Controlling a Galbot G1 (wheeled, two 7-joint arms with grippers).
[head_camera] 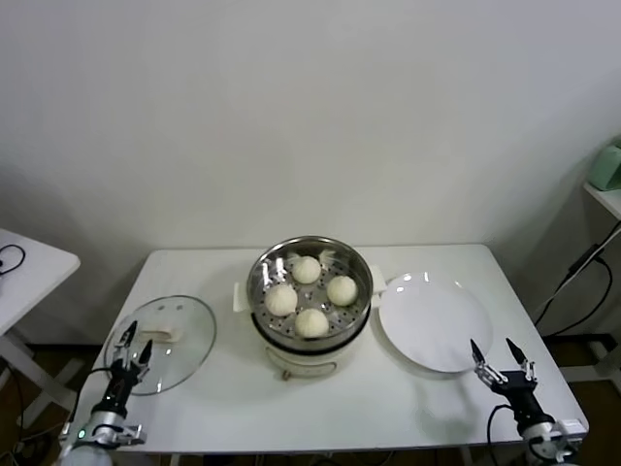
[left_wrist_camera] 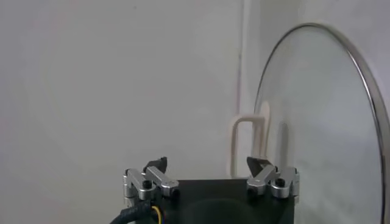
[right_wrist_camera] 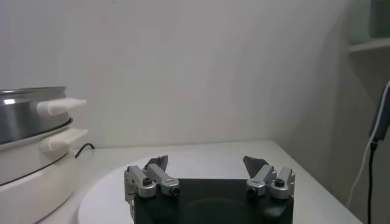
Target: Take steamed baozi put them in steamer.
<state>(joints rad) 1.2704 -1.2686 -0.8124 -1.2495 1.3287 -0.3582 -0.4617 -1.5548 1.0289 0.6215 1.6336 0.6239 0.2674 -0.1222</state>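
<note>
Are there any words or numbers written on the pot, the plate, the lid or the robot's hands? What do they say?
None: no words, numbers or signs can be read anywhere.
Steamer: plain, no label showing.
Plate: plain white.
Glass lid: no writing.
Left gripper and right gripper: no markings to read.

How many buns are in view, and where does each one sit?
4, all on the perforated tray inside the steamer: one bun at the back, one at the robot's left, one at its right, one at the front. None looks hidden.
</note>
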